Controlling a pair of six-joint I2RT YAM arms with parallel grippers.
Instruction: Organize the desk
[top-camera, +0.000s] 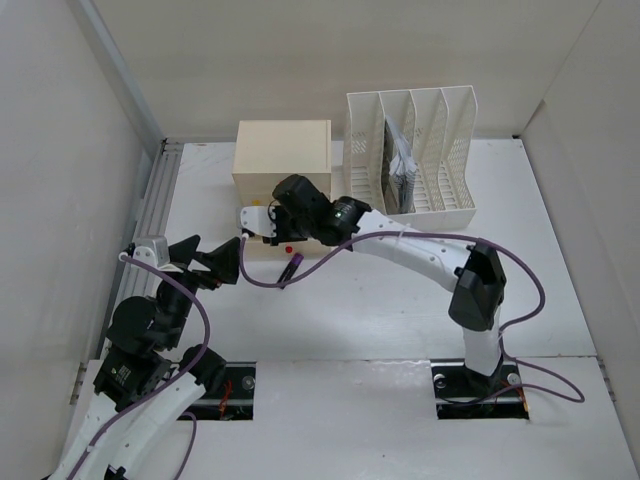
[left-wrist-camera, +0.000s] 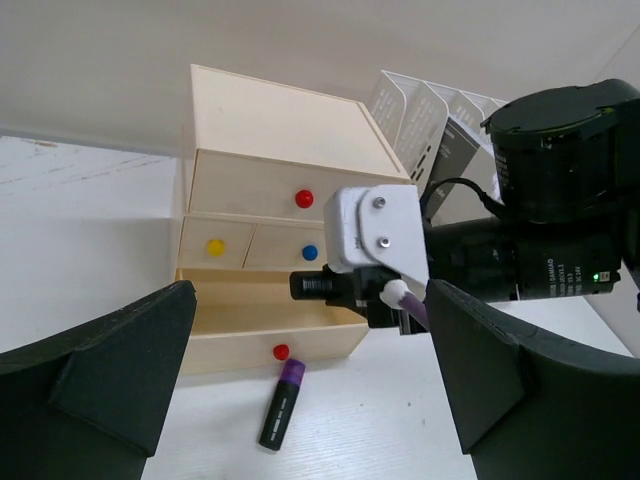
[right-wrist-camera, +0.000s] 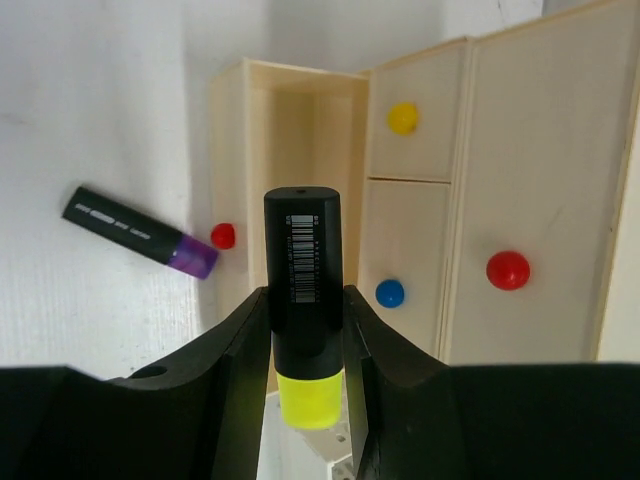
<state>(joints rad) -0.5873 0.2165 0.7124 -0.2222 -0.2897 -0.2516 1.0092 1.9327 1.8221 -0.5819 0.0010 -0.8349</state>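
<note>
The desk (top-camera: 380, 300) is a white tabletop. My right gripper (top-camera: 258, 226) is shut on a black highlighter with a yellow cap (right-wrist-camera: 303, 290). It holds it over the open bottom drawer (right-wrist-camera: 295, 150) of the cream drawer box (top-camera: 282, 150). A black highlighter with a purple cap (top-camera: 291, 267) lies on the desk just in front of that drawer. It also shows in the left wrist view (left-wrist-camera: 280, 403) and in the right wrist view (right-wrist-camera: 140, 231). My left gripper (top-camera: 205, 258) is open and empty, left of the drawer and facing it.
A white slotted file rack (top-camera: 412, 150) with papers in it stands right of the drawer box. The box has red (left-wrist-camera: 304, 198), yellow (left-wrist-camera: 215, 246) and blue (left-wrist-camera: 310, 252) knobs on shut drawers. Pale walls close in the desk on three sides.
</note>
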